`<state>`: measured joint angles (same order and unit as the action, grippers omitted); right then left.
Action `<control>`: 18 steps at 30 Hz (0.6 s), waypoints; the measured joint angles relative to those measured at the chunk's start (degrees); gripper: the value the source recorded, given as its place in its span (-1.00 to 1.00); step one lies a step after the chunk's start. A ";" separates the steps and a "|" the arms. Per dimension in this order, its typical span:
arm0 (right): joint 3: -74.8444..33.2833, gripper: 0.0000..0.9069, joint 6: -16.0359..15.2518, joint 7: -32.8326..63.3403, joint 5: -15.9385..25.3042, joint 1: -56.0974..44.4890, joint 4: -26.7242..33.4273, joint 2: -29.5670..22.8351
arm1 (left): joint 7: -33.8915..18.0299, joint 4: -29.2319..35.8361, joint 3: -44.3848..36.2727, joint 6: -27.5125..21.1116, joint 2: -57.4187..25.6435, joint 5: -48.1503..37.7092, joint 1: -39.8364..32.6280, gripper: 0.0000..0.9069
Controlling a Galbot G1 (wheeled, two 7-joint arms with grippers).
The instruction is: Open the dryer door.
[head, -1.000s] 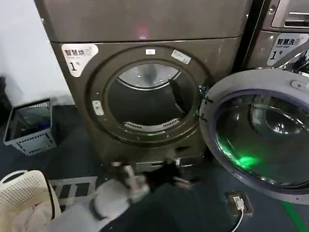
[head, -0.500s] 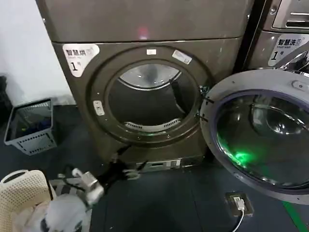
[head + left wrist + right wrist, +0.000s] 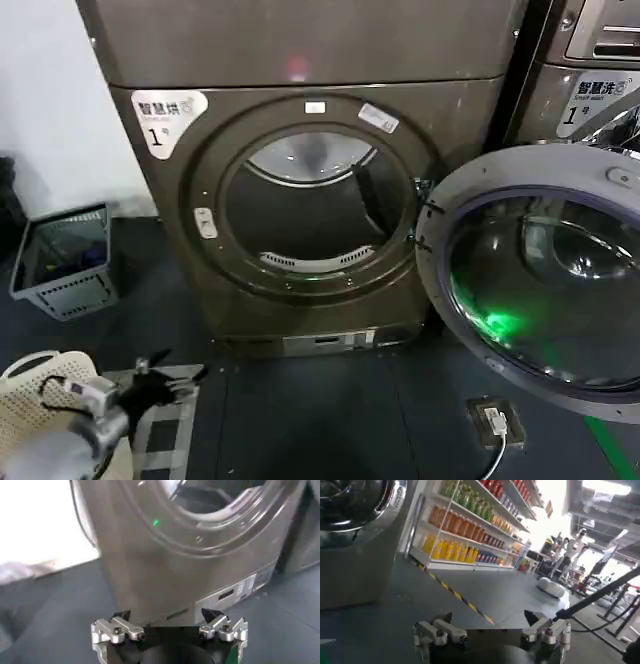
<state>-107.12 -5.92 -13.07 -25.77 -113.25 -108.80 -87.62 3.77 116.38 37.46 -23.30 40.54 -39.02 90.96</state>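
Since a second ago the left gripper (image 3: 165, 380) has drawn back from the foot of the dryer (image 3: 300, 60) toward the lower left corner of the head view, and it now hangs low over the dark floor (image 3: 320, 420), well apart from the machine, next to the white basket (image 3: 30, 395). Its fingers stand spread with nothing between them. From the head, the dryer door (image 3: 535, 285) stands swung wide to the right on its hinge (image 3: 420, 215) — its grey inner rim and dark glass face the camera, a green glint on the glass, and it covers the lower front of the neighbouring machine (image 3: 590, 70). The drum opening (image 3: 305, 210) lies bare, ringed by the bronze-grey front, with the white "1" label (image 3: 162, 118) at its upper left. A grey crate (image 3: 62, 262) sits on the floor by the white wall, and a small power socket (image 3: 495, 418) lies on the floor below the door. From the left wrist, the left gripper (image 3: 169, 627) has its two fingers wide apart and empty, pointed at the lower front of the dryer (image 3: 165, 575) across a stretch of floor. From the right wrist, the right gripper (image 3: 490, 627) is likewise spread and empty — beyond it stretch a grey floor, a yellow-and-black floor stripe (image 3: 455, 596) and shelves of bottles (image 3: 470, 525).
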 joint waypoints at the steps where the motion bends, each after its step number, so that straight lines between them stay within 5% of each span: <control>1: 0.05 1.00 -0.01 -0.01 0.01 0.08 0.05 0.10 | -0.40 0.02 0.79 -0.38 -0.34 -1.16 0.71 1.00; 18: 1.69 1.00 -0.55 0.36 0.34 1.49 0.62 -0.09 | -19.51 -0.27 14.28 -18.93 -3.00 -29.26 8.53 1.00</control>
<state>-105.43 -6.47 -12.71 -25.43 -111.76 -108.18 -87.72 -15.74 116.12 51.74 -42.23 37.55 -68.28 99.49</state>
